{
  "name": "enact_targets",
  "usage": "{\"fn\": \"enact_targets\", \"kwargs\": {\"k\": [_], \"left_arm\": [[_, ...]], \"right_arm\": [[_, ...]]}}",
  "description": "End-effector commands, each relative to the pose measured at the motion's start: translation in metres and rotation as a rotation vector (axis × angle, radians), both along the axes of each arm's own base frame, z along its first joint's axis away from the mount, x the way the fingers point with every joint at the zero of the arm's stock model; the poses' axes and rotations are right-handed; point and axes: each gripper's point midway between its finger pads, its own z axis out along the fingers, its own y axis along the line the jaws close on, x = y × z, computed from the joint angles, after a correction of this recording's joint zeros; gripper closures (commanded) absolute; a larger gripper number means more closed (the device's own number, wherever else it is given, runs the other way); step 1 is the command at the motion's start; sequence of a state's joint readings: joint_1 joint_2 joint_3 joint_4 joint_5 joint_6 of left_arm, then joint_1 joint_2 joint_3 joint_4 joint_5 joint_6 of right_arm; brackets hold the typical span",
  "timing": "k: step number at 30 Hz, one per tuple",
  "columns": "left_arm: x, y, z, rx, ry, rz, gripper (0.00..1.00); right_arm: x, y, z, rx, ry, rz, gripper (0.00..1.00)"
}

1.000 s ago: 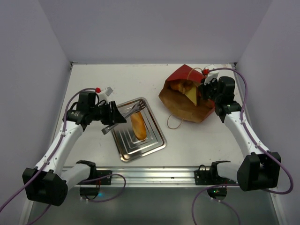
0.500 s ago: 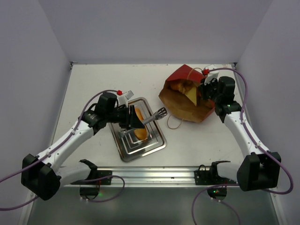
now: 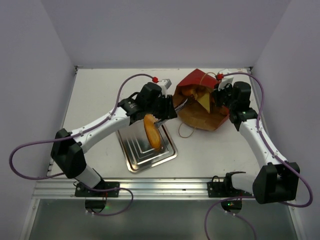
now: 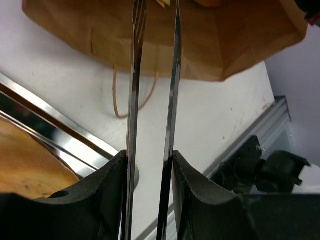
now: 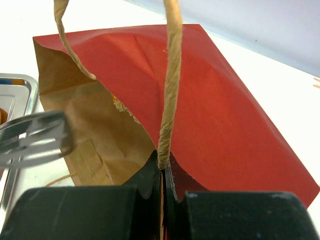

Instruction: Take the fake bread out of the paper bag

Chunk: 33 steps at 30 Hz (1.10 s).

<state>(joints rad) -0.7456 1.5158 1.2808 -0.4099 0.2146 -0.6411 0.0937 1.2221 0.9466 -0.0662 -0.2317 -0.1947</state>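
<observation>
The paper bag (image 3: 202,107), dark red outside and brown inside, lies on its side with its mouth facing left. My right gripper (image 5: 163,167) is shut on its tan string handle (image 5: 170,90) and holds the mouth open. Inside show a pale yellow wedge (image 3: 204,102) and a golden piece (image 3: 192,92) of fake bread. A long golden loaf (image 3: 152,131) lies on the silver tray (image 3: 141,155). My left gripper (image 4: 148,160) is shut on metal tongs (image 4: 134,75). The tongs' tips (image 5: 35,139) sit at the bag's mouth, slightly apart, with nothing between them.
A loose string handle (image 4: 117,100) of the bag loops on the table between tray and bag. The tray's rim (image 4: 60,130) lies just left of the tongs. Side walls and a back wall enclose the table; a metal rail (image 3: 165,186) runs along the near edge.
My left arm has swung right from over the tray to the bag's mouth, carrying the tongs. The loaf stays on the tray. The right arm has not moved.
</observation>
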Motion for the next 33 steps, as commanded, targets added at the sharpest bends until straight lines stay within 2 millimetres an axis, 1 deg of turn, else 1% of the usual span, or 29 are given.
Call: {"fn": "enact_targets", "kwargs": {"k": [1,2,3,4,5,6,7,9,10,11,13,14,15,20,21,27,33], "left_arm": [[0.04,-0.012,0.028,0.067,-0.179,0.083,0.58],[0.049,-0.011,0.029,0.101,-0.206,0.119,0.58],[0.051,-0.015,0.03,0.124,-0.222,0.124,0.58],[0.057,-0.02,0.029,0.159,-0.232,0.122,0.58],[0.064,-0.019,0.029,0.191,-0.251,0.148,0.57],[0.064,-0.022,0.017,0.24,-0.248,0.133,0.57],[0.069,-0.026,0.028,0.237,-0.274,0.14,0.57],[0.073,-0.026,0.026,0.288,-0.294,0.161,0.57],[0.078,-0.029,0.028,0.301,-0.309,0.165,0.57],[0.081,-0.027,0.028,0.323,-0.319,0.184,0.57],[0.083,-0.028,0.024,0.348,-0.328,0.182,0.57],[0.086,-0.028,0.028,0.354,-0.341,0.194,0.57],[0.086,-0.028,0.023,0.376,-0.339,0.189,0.57],[0.089,-0.035,0.02,0.401,-0.354,0.177,0.57],[0.089,-0.037,0.014,0.415,-0.349,0.171,0.57],[0.091,-0.041,0.013,0.423,-0.354,0.166,0.56],[0.085,-0.044,0.02,0.393,-0.351,0.149,0.55]], "right_arm": [[0.002,0.0,0.004,0.018,-0.015,0.006,1.0],[0.002,0.001,0.003,0.019,-0.014,0.01,1.0],[0.002,0.001,0.004,0.019,-0.015,0.009,1.0],[0.002,0.001,0.004,0.019,-0.017,0.01,1.0],[0.001,0.001,0.003,0.019,-0.012,0.01,1.0],[0.002,0.001,0.003,0.019,-0.014,0.01,1.0],[0.002,0.001,0.003,0.019,-0.014,0.01,1.0],[0.002,0.001,0.003,0.02,-0.014,0.012,1.0],[0.002,0.001,0.002,0.019,-0.012,0.01,1.0],[0.001,0.002,0.003,0.02,-0.014,0.013,1.0],[0.001,0.002,0.003,0.02,-0.015,0.013,1.0],[0.001,0.001,0.003,0.021,-0.015,0.011,1.0],[0.001,0.002,0.003,0.021,-0.015,0.013,1.0],[0.001,0.002,0.003,0.021,-0.015,0.014,1.0],[0.001,0.002,0.003,0.021,-0.015,0.014,1.0],[0.001,0.002,0.004,0.021,-0.017,0.014,1.0],[0.001,0.002,0.003,0.021,-0.015,0.014,1.0]]}}
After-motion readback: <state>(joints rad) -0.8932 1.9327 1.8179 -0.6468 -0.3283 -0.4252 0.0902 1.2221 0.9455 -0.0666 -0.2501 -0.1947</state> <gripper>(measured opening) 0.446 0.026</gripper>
